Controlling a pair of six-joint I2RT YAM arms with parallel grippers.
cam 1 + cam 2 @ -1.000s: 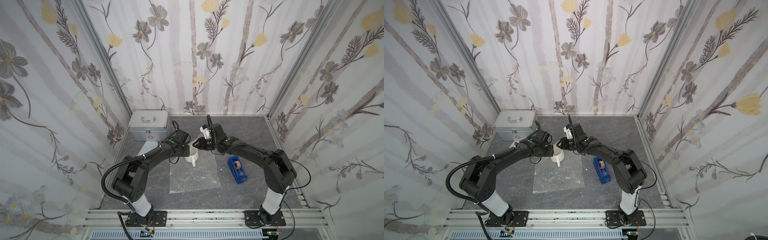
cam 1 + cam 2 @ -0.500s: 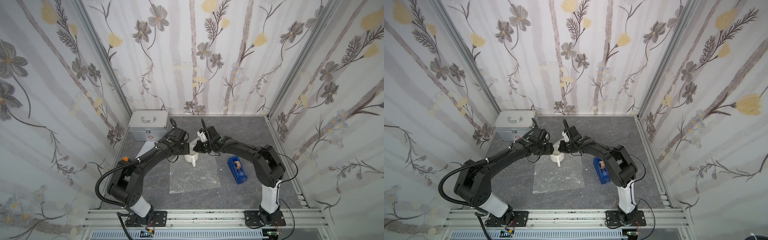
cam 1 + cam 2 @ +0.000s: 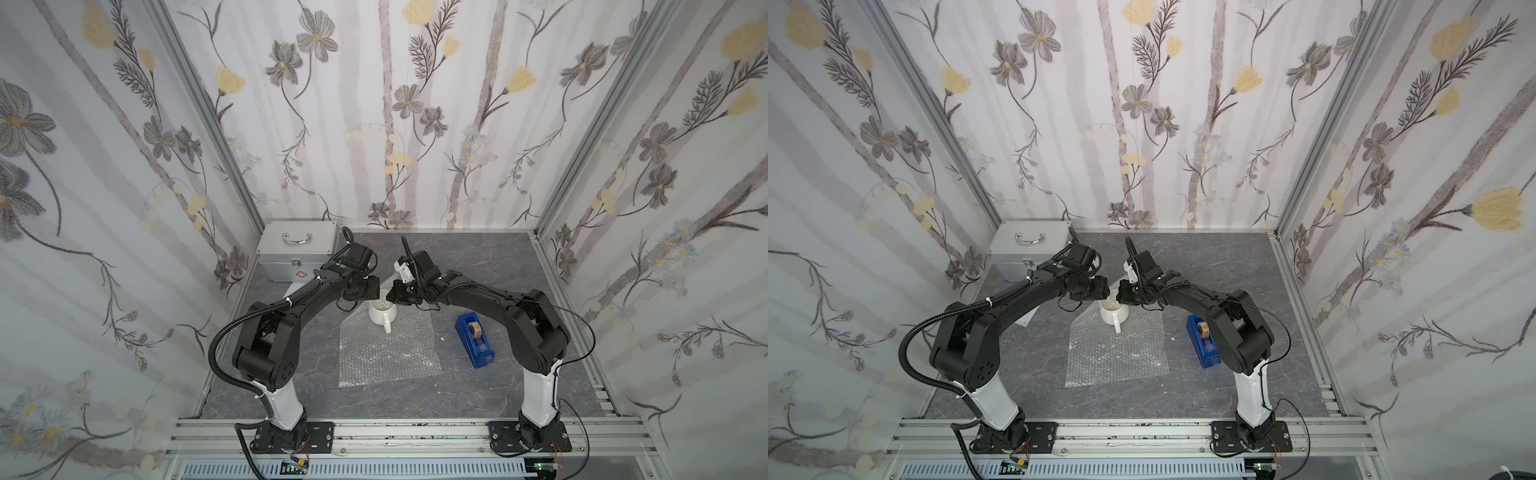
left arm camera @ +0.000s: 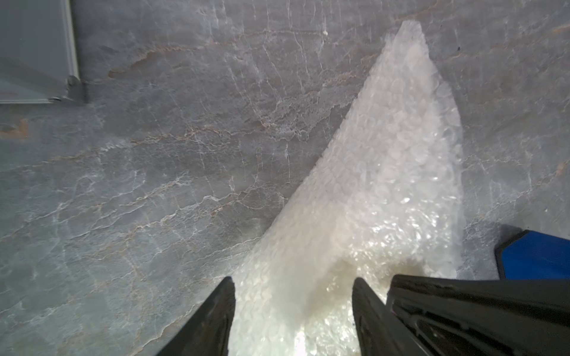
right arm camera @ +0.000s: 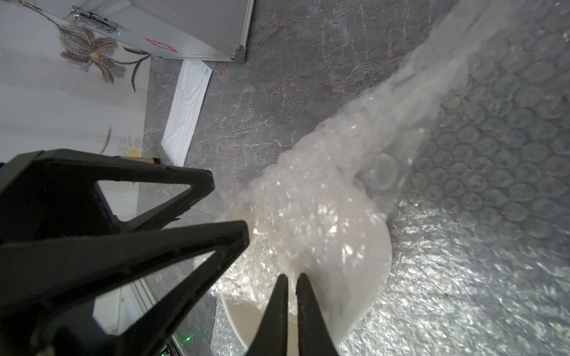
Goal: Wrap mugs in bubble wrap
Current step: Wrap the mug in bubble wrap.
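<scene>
The cream mug (image 3: 381, 318) stands upright on the far end of the bubble wrap (image 3: 386, 353), its handle pointing at the near edge. One corner of the wrap is lifted and folded over the mug's mouth (image 5: 311, 215). My right gripper (image 5: 291, 277) is shut on that fold just above the mouth; in a top view it (image 3: 389, 296) is at the mug's far right rim. My left gripper (image 4: 293, 283) is open, its fingers (image 4: 216, 317) on either side of the raised wrap (image 4: 385, 154). In a top view it (image 3: 375, 292) hangs at the mug's far left rim.
A metal case (image 3: 297, 249) stands in the far left corner with a flat white packet (image 5: 188, 114) beside it. A blue tape dispenser (image 3: 476, 340) lies right of the wrap, close to the right arm. The two grippers are nearly touching.
My right gripper's jaws have closed on the wrap over the mug's mouth. The left gripper stays open in about the same place.
</scene>
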